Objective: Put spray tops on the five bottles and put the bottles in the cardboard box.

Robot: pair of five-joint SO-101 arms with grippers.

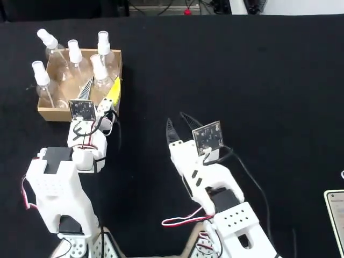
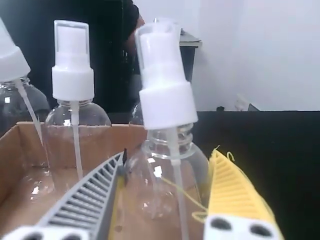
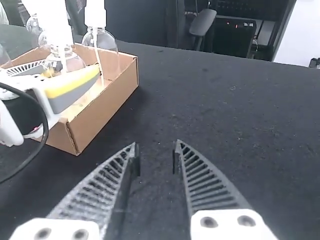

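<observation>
The last bottle [image 2: 165, 100], capped, stood in the box [image 1: 54, 114] beside four others, the left gripper [image 1: 102, 88] clasping its body. Releasing well probably meant opening wide, then lifting straight to spare neighbouring tops. The right gripper [image 3: 155, 149] hung narrowly parted, empty.
</observation>
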